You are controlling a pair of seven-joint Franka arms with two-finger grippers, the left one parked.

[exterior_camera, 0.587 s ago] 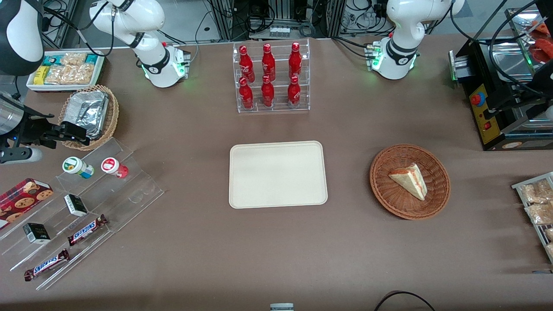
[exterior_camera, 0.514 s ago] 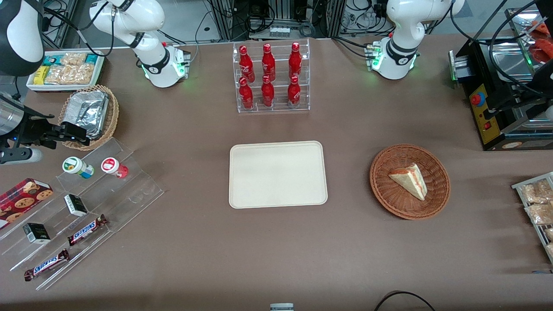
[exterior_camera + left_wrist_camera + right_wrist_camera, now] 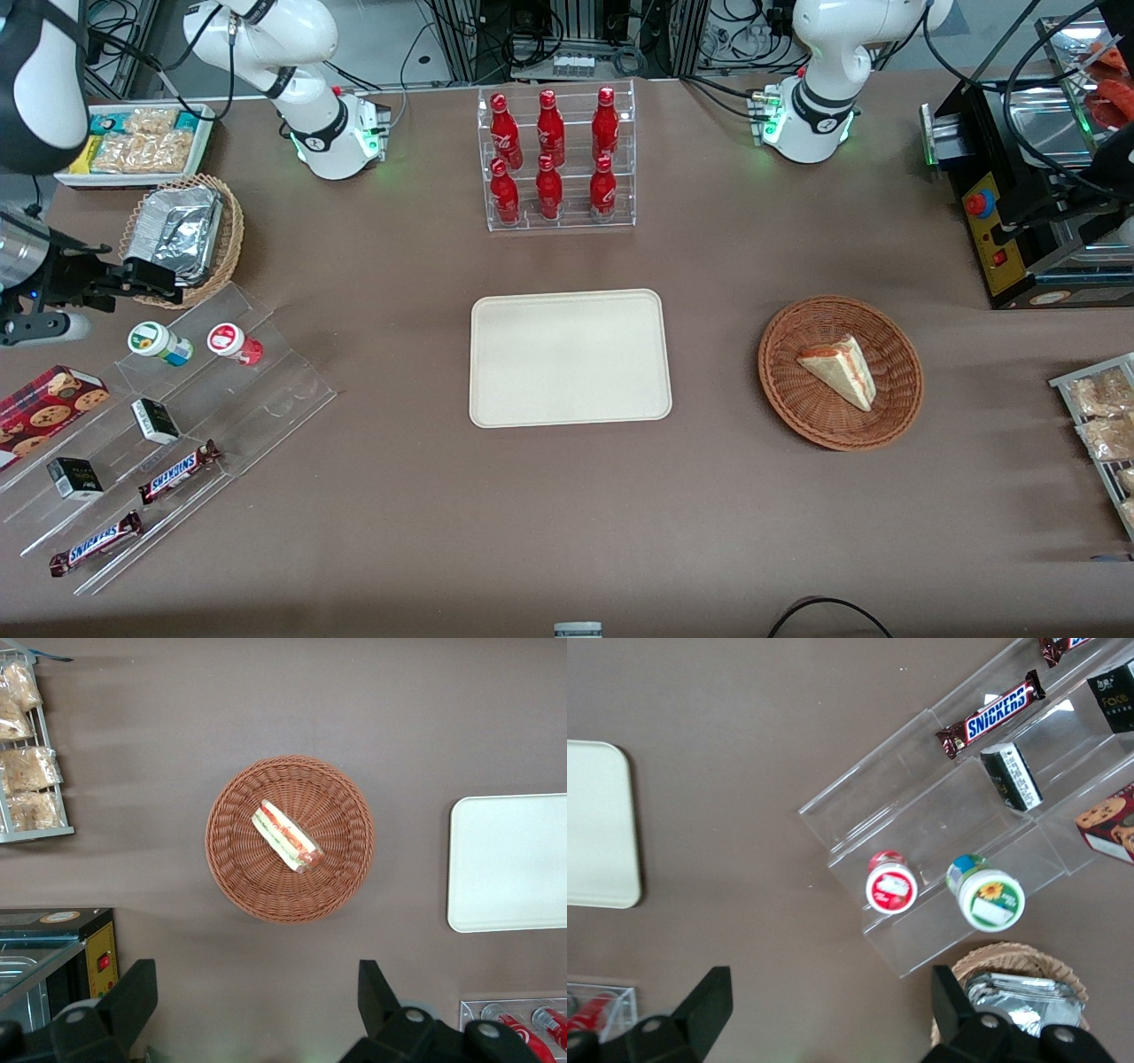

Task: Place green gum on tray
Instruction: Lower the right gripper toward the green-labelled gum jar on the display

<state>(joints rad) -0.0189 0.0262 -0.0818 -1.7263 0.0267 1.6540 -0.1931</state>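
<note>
The green gum [image 3: 158, 343] lies on the upper step of a clear acrylic stand [image 3: 266, 390], its white lid with green and orange label toward the front camera. It also shows in the right wrist view [image 3: 985, 893]. A similar red-lidded bottle [image 3: 232, 343] lies beside it [image 3: 891, 885]. The cream tray [image 3: 569, 358] sits at the table's middle, with nothing on it; its edge shows in the right wrist view [image 3: 598, 824]. My right gripper [image 3: 164, 279] hovers open and empty, a little farther from the front camera than the green gum; in the right wrist view [image 3: 830, 997] its fingers stand wide apart.
A wicker basket with a foil container [image 3: 182, 235] sits under the gripper. The stand's lower steps hold dark boxes [image 3: 155, 420] and Snickers bars [image 3: 177, 471]. A cookie box [image 3: 49, 400], a rack of red bottles [image 3: 554, 159] and a basket with a sandwich [image 3: 840, 372] are also on the table.
My right gripper has drifted slightly toward the working arm's end of the table. Nothing else has moved.
</note>
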